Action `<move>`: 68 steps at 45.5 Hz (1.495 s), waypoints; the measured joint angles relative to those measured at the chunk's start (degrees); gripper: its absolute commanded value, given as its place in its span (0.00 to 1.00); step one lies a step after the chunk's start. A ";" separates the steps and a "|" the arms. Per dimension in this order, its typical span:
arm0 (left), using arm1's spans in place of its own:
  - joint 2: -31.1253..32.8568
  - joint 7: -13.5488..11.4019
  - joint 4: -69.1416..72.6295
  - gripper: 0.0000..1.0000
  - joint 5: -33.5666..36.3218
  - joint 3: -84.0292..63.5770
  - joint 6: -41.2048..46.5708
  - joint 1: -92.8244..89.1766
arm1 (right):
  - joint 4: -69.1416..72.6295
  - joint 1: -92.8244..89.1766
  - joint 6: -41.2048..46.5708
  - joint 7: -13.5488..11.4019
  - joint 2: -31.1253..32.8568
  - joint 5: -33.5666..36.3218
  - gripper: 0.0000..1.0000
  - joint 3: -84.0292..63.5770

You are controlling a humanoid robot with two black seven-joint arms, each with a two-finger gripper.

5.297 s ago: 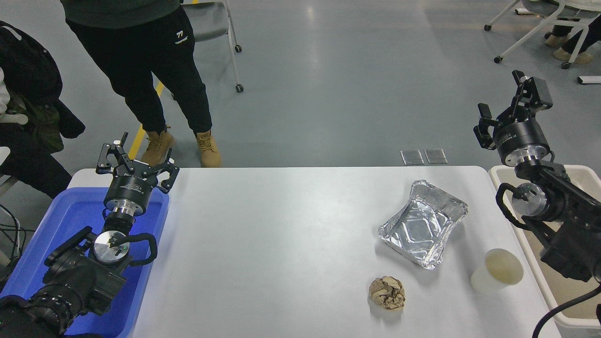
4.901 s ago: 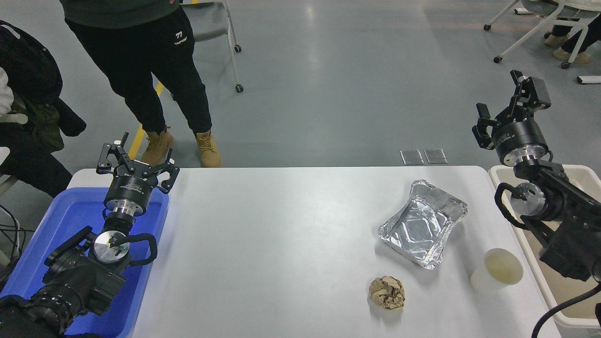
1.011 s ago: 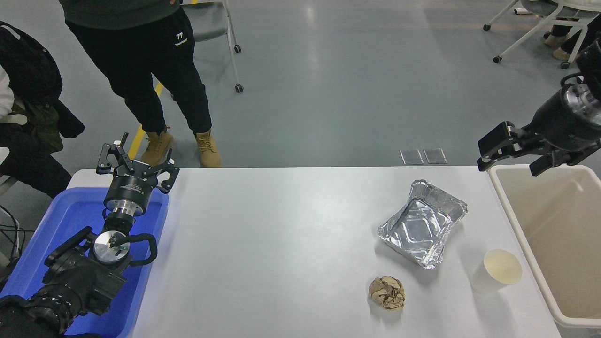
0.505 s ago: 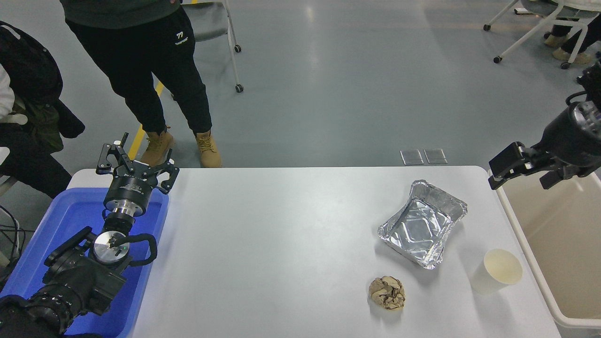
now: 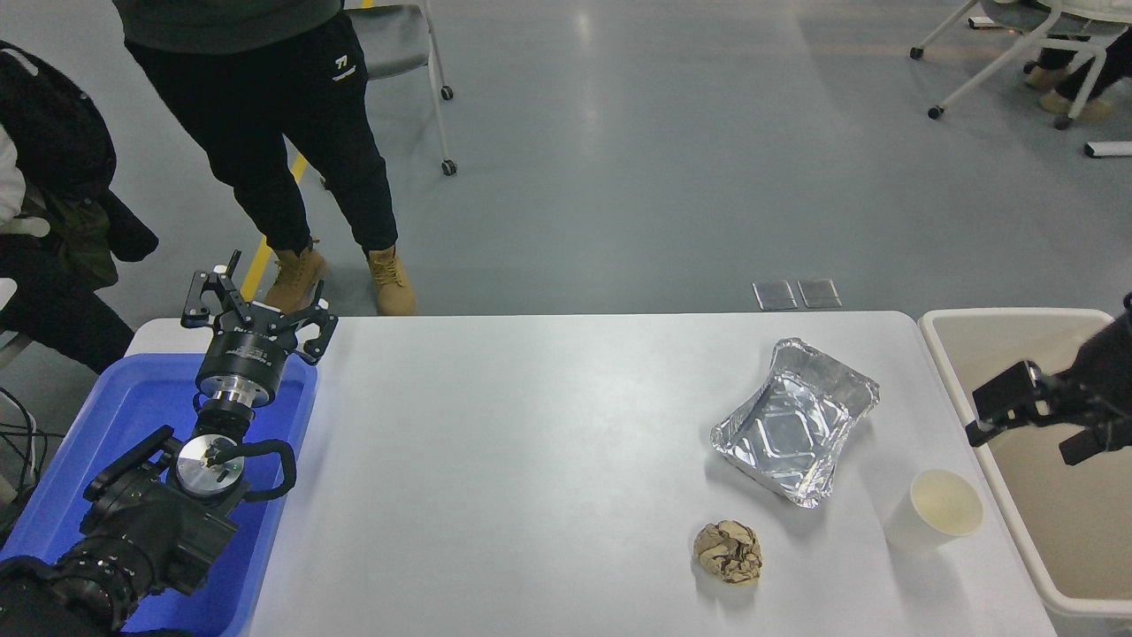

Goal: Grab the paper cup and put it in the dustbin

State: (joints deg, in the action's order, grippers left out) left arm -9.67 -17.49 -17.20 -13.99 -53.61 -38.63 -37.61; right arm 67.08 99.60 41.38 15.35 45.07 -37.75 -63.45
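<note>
The white paper cup (image 5: 937, 515) stands upright near the table's front right corner, its cream inside showing. Right of the table is the beige dustbin (image 5: 944, 329), its inner walls bare where they show. My right gripper (image 5: 1044, 429) comes in from the right edge and hovers over the dustbin's left part, open and holding nothing, up and to the right of the cup. My left gripper (image 5: 257, 306) is parked open at the lower left, over a blue tub's far edge.
A silver foil tray (image 5: 796, 420) lies tilted behind the cup to the left. A crumpled brown paper ball (image 5: 728, 551) sits left of the cup. The blue tub (image 5: 124, 402) is at the table's left end. A person (image 5: 256, 124) stands beyond the far left corner.
My right gripper has dropped down the picture and to the right, from above the dustbin's far left corner to over its inside. The cup and the left arm have not moved.
</note>
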 measured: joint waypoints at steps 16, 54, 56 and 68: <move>0.00 0.00 -0.01 0.99 0.01 0.00 0.00 -0.01 | -7.80 -14.09 -6.33 0.21 0.71 -0.33 1.00 6.73; 0.00 0.00 0.01 0.99 0.02 0.00 0.04 -0.01 | -18.88 -31.08 -12.21 0.57 -7.31 -0.41 0.86 15.69; 0.00 0.00 0.00 0.99 0.02 0.00 0.04 -0.01 | -19.47 -31.71 -12.36 0.60 -7.71 -0.41 0.84 15.94; 0.00 0.00 -0.02 0.99 0.02 0.00 0.04 -0.01 | -21.39 -33.99 -13.94 0.69 -9.05 -1.76 0.30 16.81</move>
State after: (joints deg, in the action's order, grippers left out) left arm -9.67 -17.49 -17.22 -13.97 -53.61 -38.60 -37.62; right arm 45.69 65.61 27.44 16.03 36.02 -39.51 -46.64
